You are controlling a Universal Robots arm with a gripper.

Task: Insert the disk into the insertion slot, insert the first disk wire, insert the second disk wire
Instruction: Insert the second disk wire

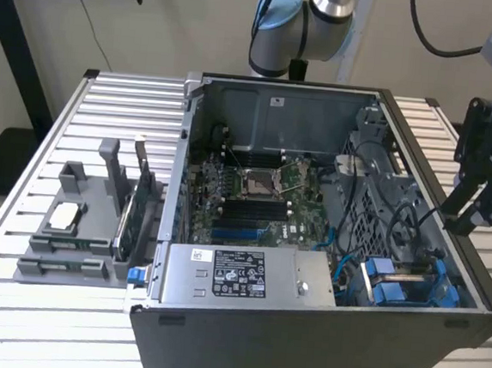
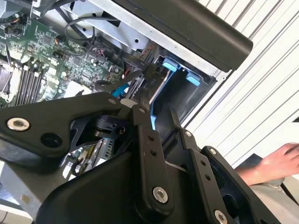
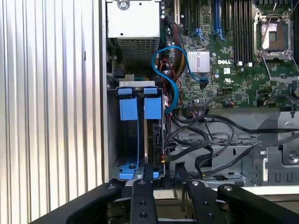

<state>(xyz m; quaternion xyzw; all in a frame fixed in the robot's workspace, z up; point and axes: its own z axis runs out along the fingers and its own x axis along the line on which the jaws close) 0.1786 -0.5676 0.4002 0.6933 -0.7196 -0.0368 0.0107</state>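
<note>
In the exterior view, the computer case [image 1: 301, 344] lies open on a slatted table [image 1: 10, 318], so its insides can be reached from above. The gripper [image 1: 460, 222] hangs just outside the case, at the exterior view's right. It is near the corner of the case where the insertion slot [image 1: 405, 282] sits. It seems to carry no disk, and whether it is wide or narrow cannot be told.

A flat thing stands on its edge in the grey holder [image 1: 68, 246]. The holder sits beside the case, at the exterior view's left. The flat thing looks like a circuit card (it is too thin from this side to be sure). Standing up like that probably makes it easy to pinch.

In the second wrist view, the gripper [image 2: 153, 77] points at that same corner of the case, toward the slot's blue rails [image 2: 170, 65]. A person's hand [image 2: 275, 163] rests outside the case, well apart from the gripper.

In the first wrist view, the gripper [image 3: 163, 175] is lined up with the insertion slot [image 3: 133, 140]. The slot looks hollow between its rails, so the disk is likely not in yet. Black cables [image 3: 201, 135] and a blue cable [image 3: 170, 84] lie just beside the slot, inside the case. They are probably kept close so they can reach a disk once it is there.
</note>
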